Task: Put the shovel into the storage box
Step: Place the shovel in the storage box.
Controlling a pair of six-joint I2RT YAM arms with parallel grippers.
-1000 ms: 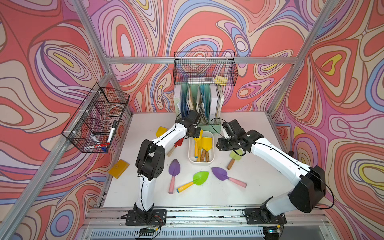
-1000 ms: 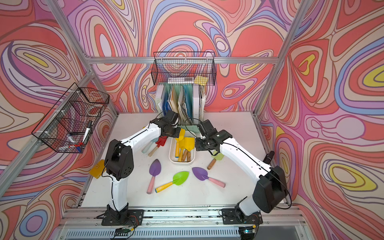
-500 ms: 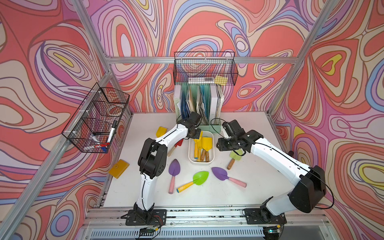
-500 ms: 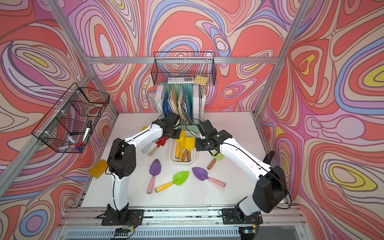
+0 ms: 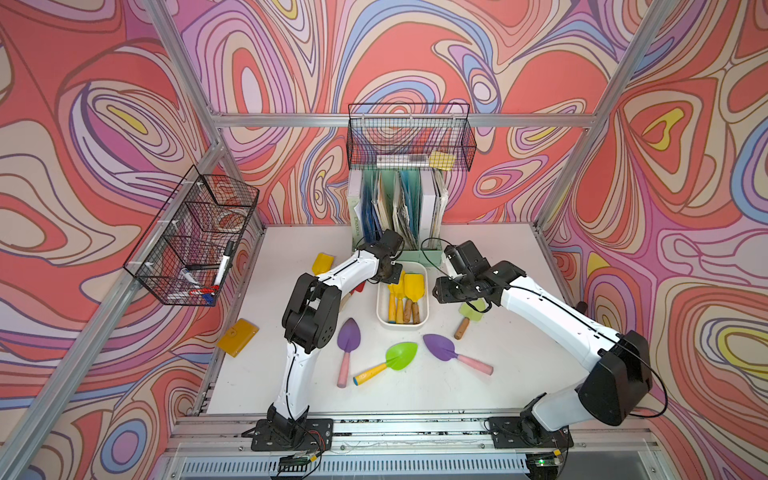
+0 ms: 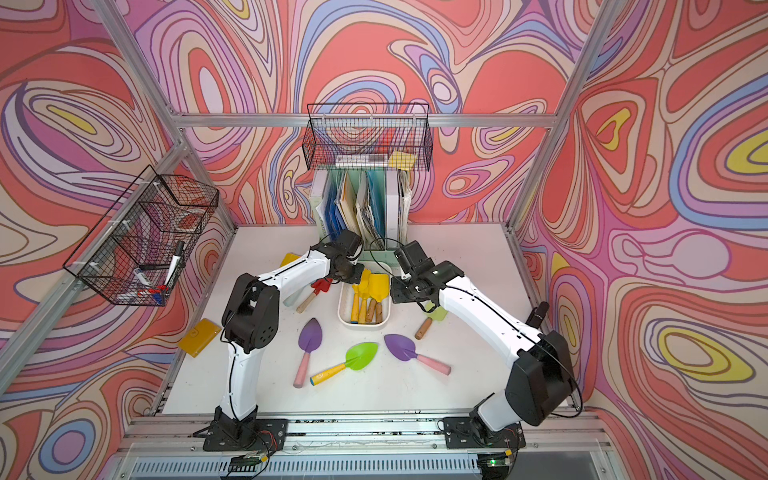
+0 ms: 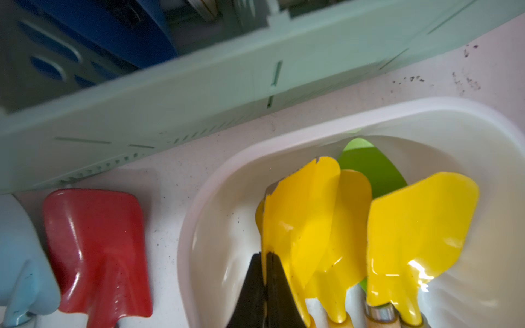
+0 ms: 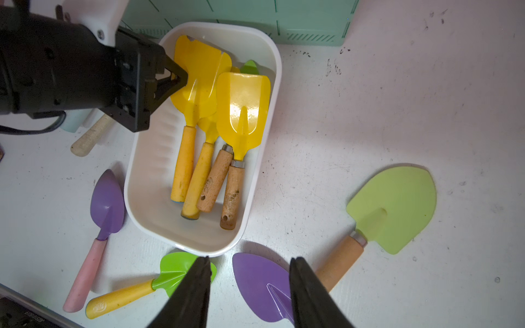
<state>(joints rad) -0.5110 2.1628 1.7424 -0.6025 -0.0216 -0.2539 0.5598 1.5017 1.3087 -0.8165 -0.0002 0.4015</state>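
Note:
The storage box point(image 5: 401, 326) point(image 6: 363, 326) point(image 8: 135, 176) point(image 7: 199, 198) is a white tub in front of the file holder, with several shovels in it. My left gripper point(image 5: 392, 272) point(image 6: 353, 272) point(image 7: 265, 255) point(image 8: 183, 76) is over the box's far end, shut on the blade edge of a yellow shovel point(image 8: 199, 73) point(image 7: 301, 215). That shovel's handle rests inside the box. My right gripper point(image 8: 250, 261) point(image 5: 440, 291) point(image 6: 395, 293) hangs open and empty to the right of the box, above a purple shovel point(image 8: 261, 284).
Loose shovels lie around the box: purple point(image 5: 348, 336), bright green point(image 5: 401, 355), purple point(image 5: 440, 347), light green point(image 5: 471, 309), red point(image 7: 96, 250). The mint-green file holder point(image 5: 415, 208) stands close behind. Wire baskets point(image 5: 409, 137) point(image 5: 195, 237) hang on the walls. A yellow card case point(image 5: 237, 336) lies left.
My left arm's elbow has shifted slightly toward the back, with the yellow shovel still pinched over the box. The right arm has stayed in place.

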